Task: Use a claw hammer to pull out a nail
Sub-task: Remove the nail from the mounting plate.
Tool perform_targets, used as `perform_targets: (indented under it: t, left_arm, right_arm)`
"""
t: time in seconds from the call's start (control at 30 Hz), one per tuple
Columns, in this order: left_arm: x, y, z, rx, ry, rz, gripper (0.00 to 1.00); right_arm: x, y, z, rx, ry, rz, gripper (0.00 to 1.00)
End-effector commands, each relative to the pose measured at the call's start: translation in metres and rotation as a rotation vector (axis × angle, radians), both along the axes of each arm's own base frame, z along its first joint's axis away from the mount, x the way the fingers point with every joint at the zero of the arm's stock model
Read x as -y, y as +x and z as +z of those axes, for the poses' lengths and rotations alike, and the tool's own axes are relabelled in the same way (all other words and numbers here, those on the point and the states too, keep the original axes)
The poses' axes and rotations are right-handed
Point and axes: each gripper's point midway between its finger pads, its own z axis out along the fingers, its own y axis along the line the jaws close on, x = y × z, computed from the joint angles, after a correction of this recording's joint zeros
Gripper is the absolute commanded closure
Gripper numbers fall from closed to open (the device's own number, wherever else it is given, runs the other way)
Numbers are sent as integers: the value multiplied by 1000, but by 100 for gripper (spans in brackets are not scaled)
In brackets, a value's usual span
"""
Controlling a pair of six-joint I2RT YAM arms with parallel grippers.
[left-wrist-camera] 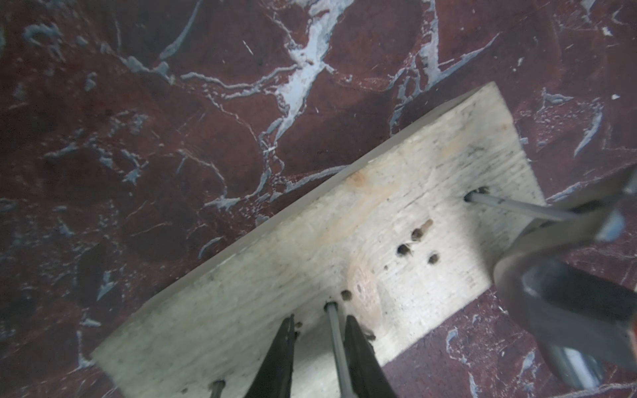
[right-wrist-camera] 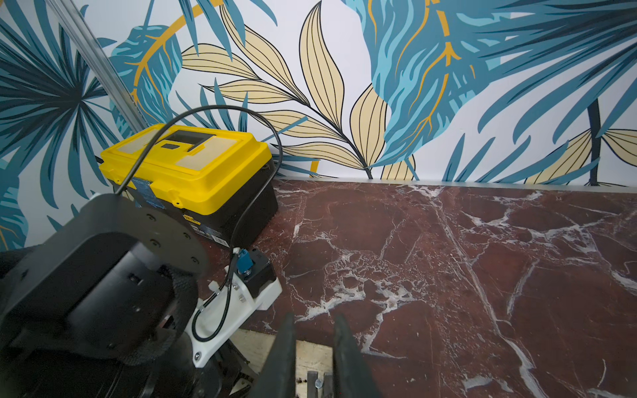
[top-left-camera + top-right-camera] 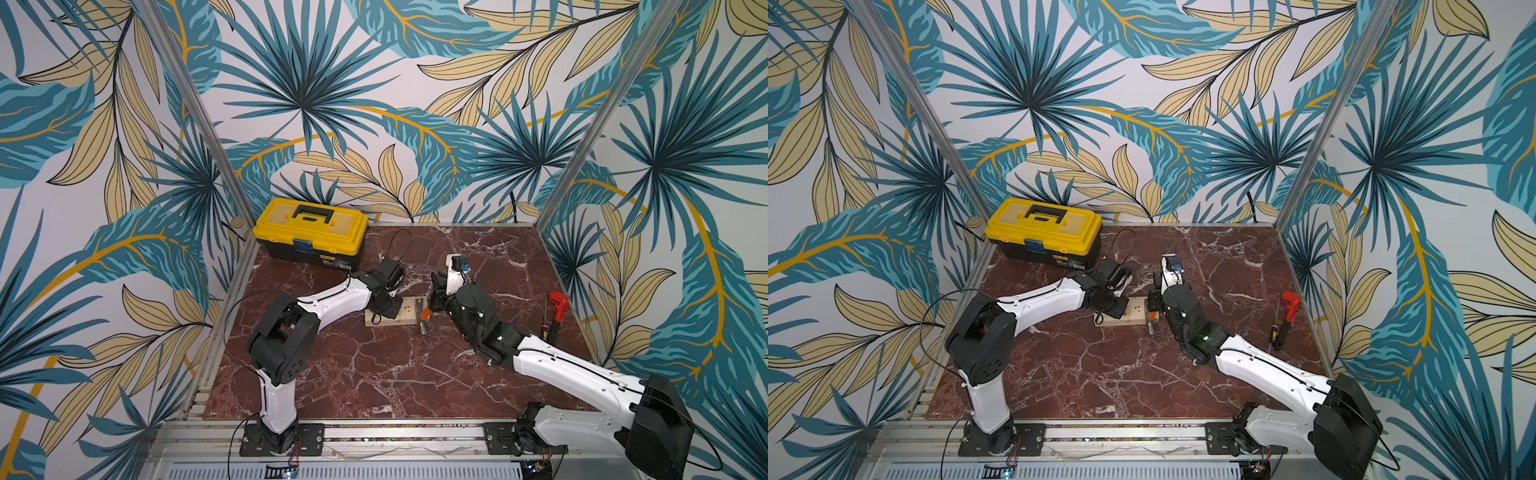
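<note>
Starting at the back left — yellow toolbox (image 3: pixel 311 232), front sticker (image 3: pixel 332 262) too small to read. Left gripper (image 1: pixel 320 318) has its tips down on the board (image 3: pixel 409 316), jaws a bit apart with a spare nail (image 1: pixel 336 341) between. Hammer (image 3: pixel 424 314) is at the board's right end, claw (image 1: pixel 565 229) hooked round the nail (image 1: pixel 510 205), shaft clamped in the right gripper (image 2: pixel 313 320). Red wrench (image 3: pixel 557 305) and screwdriver (image 3: pixel 544 330) lie by the right edge — bare marble table (image 3: pixel 374 374) in front of the board.
</note>
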Motion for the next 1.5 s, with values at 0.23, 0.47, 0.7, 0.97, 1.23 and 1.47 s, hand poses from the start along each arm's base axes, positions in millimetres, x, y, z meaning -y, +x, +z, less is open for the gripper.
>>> perform_targets:
  t: [0.23, 0.47, 0.7, 0.97, 1.23, 1.47]
  left_arm:
    - [-49, -63, -98, -313, 223, 32, 75]
    - [-52, -68, -105, -346, 233, 44, 75]
    - [-53, -70, -109, -365, 241, 51, 75]
    - [-60, -78, -120, -412, 277, 66, 76]
    - [-64, -84, -127, -448, 292, 79, 77]
    - [-66, -87, -132, -476, 309, 84, 78]
  right_arm:
    - [12, -52, -146, -381, -320, 81, 100]
    - [16, -54, -146, -369, -325, 59, 100]
    - [16, -58, -147, -363, -337, 58, 100]
    - [17, -60, -150, -361, -354, 49, 100]
    - [15, -64, -147, -345, -380, 40, 100]
    - [15, -68, -148, -336, -410, 28, 100]
